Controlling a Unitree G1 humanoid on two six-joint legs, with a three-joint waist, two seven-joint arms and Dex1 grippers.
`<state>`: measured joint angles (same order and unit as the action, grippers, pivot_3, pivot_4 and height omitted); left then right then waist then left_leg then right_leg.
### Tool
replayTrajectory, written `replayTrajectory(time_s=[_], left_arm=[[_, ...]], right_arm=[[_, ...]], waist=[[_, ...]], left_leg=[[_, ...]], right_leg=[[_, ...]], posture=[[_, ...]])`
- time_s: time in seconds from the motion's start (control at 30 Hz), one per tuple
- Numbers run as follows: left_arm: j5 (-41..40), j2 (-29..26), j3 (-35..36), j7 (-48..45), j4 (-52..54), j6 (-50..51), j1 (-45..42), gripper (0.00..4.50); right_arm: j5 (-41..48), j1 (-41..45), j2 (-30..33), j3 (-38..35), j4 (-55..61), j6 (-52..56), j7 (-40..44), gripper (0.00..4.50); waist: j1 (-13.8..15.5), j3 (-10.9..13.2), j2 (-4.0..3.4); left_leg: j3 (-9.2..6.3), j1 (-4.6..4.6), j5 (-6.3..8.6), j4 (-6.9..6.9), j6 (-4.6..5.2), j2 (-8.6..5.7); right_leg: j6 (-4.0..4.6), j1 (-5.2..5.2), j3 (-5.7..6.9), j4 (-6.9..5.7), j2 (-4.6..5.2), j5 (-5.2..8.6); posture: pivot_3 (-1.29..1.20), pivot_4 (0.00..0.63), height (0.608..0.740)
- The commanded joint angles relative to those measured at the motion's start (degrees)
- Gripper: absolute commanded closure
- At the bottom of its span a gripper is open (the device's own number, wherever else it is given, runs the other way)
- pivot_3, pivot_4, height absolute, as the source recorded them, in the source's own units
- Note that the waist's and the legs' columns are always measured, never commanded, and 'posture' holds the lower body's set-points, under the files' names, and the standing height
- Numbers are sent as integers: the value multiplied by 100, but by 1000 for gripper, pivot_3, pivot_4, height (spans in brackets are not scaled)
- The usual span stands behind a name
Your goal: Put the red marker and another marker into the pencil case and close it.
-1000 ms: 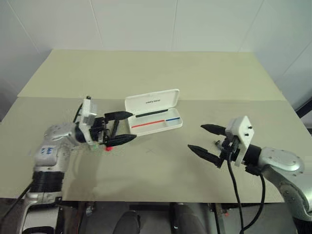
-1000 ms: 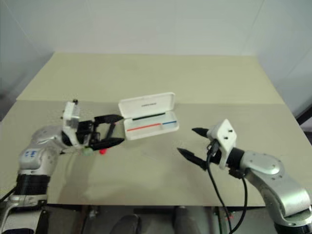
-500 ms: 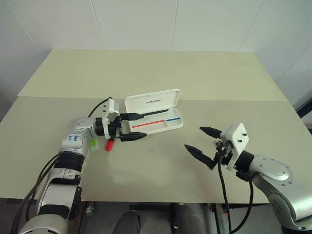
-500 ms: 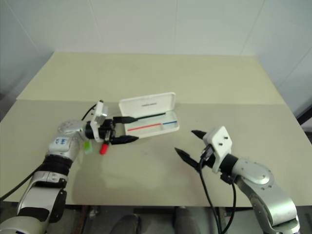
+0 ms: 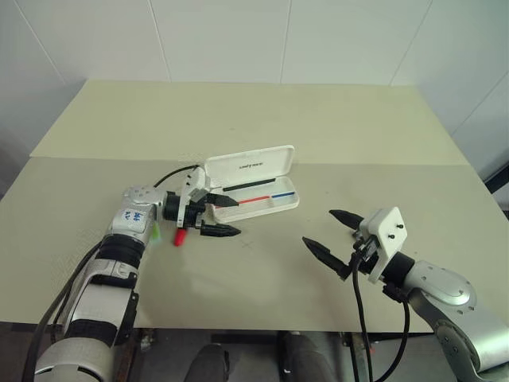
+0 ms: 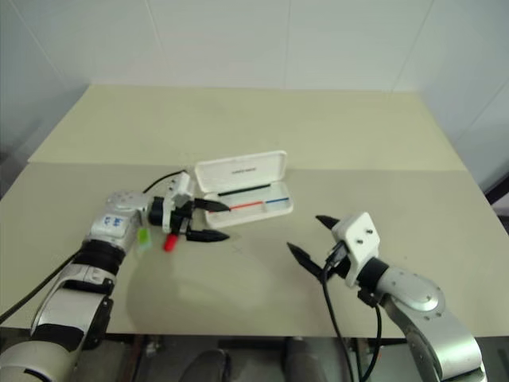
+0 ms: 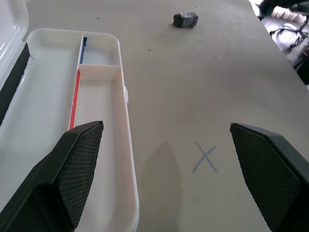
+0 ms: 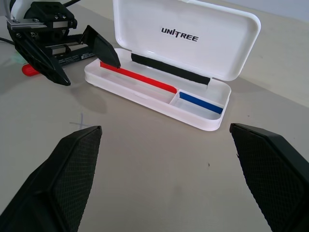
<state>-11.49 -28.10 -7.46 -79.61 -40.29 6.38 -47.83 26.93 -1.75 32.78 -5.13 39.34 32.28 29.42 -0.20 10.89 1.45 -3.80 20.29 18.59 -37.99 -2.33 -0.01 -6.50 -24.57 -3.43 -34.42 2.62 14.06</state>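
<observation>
The white pencil case (image 5: 253,185) lies open at mid-table, its lid up at the back and red, blue and dark stripes inside. My left gripper (image 5: 237,217) is open at the case's left end, one finger over the tray and the other over the table in front of it. The red marker's cap (image 5: 180,236) shows on the table by that wrist, and its barrel is mostly hidden by the gripper. The light-green highlighter (image 5: 156,233) lies just left of the cap. My right gripper (image 5: 317,227) hovers open and empty to the right of the case.
A small grey metallic piece (image 7: 186,19) lies on the table beyond the case's right end. A faint blue X (image 7: 205,157) is drawn on the tabletop in front of the case. The beige table (image 5: 262,119) stretches bare behind the case.
My left gripper has swung right and down, from above the marker to the case's left end, still open. The right gripper has hardly moved.
</observation>
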Motion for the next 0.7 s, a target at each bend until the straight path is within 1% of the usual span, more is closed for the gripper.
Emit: replayTrajectory(time_s=[0.03,0.23,0.3,0.6,0.7], left_arm=[[196,43,-39,108,-176,-178,-201,17],[393,108,-149,32,-284,-260,-263,17],[648,80,-300,202,-364,-277,-310,17],[1191,88,-672,438,-506,-114,-479,17],[1422,65,-777,725,-547,-85,-522,677]], right_arm=[[13,1,-15,-135,270,-137,-43,0],[25,-7,15,-167,265,-123,-32,0],[30,8,20,-168,258,-119,-25,0],[49,71,50,-194,244,-88,-14,0],[51,61,60,-201,260,-78,-14,0]], waist=[[0,0,0],[-1,0,0],[1,0,0],[4,0,0],[0,0,0]], left_leg=[[0,0,0,0,0,0],[0,1,1,1,2,0],[0,1,1,0,2,0],[0,-6,-3,-4,8,-1],[0,-8,-11,-6,21,-2]], right_leg=[[0,0,0,0,0,0],[0,-1,0,1,-1,0],[0,0,0,0,0,0],[-1,7,-2,-4,0,0],[0,12,-3,-2,0,0]], posture=[[0,150,740],[0,150,740],[0,150,740],[0,150,740],[0,150,740]])
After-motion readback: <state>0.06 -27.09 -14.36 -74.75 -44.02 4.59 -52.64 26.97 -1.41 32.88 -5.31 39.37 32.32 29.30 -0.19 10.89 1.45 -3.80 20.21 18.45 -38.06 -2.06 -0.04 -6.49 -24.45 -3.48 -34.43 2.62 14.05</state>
